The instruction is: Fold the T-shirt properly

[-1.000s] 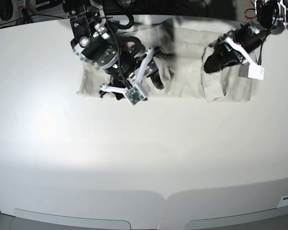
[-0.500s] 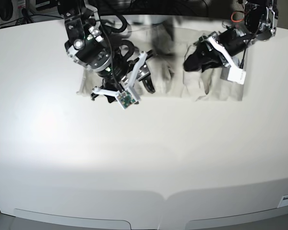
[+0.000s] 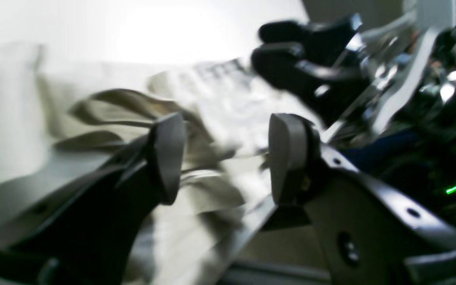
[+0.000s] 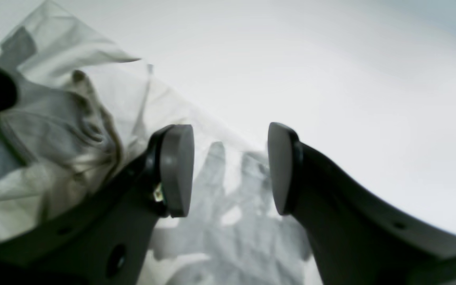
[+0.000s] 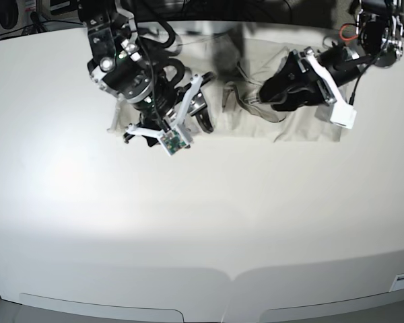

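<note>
The T-shirt [image 5: 252, 111] lies bunched and wrinkled along the far edge of the white tabletop [image 5: 202, 215]. The left gripper [image 3: 222, 158] hangs over its folds with jaws spread, gripping nothing. The right gripper [image 4: 230, 170] is likewise parted, empty, above the shirt's edge.

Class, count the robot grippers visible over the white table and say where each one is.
2. The left gripper is over the crumpled beige cotton T-shirt, right of centre; the right gripper is at its left part.
</note>
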Tool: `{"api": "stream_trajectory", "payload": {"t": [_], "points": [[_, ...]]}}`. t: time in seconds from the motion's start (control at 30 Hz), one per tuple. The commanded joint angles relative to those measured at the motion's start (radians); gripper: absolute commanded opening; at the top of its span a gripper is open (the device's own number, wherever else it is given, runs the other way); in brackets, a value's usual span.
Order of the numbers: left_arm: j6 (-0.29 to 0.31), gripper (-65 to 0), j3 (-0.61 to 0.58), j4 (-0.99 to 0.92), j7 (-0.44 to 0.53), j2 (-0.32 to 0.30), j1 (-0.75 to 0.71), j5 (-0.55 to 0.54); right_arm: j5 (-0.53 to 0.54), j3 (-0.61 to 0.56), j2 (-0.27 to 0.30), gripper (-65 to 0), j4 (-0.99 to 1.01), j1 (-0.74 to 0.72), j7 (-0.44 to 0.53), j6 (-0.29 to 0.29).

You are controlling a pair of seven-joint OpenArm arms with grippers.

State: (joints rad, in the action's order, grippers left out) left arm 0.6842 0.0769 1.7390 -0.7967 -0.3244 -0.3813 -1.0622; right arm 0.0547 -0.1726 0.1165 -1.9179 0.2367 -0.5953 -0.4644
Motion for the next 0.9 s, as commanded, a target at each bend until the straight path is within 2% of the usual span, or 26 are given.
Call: {"api": "stream_trajectory", "payload": {"t": [0.0,0.13,0.23,0.37,0.53,0.77,0.87], "points": [[0.014,-31.8,0.003,0.019,0.013,-0.013,0.005,0.009,0.008,0.024,0.010,-34.7,-0.017,-0.010,0.024,0.002],[0.014,-31.8,0.003,0.019,0.071,-0.026,0.001,0.138,0.017,0.117,0.072,-34.7,-0.017,-0.009,0.004,0.001],[0.014,-31.8,0.003,0.019,0.116,-0.025,-0.001,0.211,0.116,0.186,0.132,-34.7,-0.017,-0.009,-0.059,0.000],[0.014,-31.8,0.003,0.019,0.125,-0.025,-0.001,0.280,0.197,0.272,0.188,-34.7,-0.017,-0.009,-0.106,-0.010],[0.014,-32.0,0.000,0.019,0.127,-0.024,-0.004,0.336,0.278,0.336,0.196,-34.7,-0.017,-0.009,-0.111,-0.061],[0.014,-32.0,0.000,0.019,0.216,0.009,-0.021,0.595,0.291,0.336,0.196,-34.7,-0.017,-0.010,-0.112,-0.089],[0.014,-32.0,0.000,0.019,0.213,0.014,-0.042,0.616,0.290,0.336,0.197,-34.7,-0.017,-0.010,-0.111,-0.089]]}}
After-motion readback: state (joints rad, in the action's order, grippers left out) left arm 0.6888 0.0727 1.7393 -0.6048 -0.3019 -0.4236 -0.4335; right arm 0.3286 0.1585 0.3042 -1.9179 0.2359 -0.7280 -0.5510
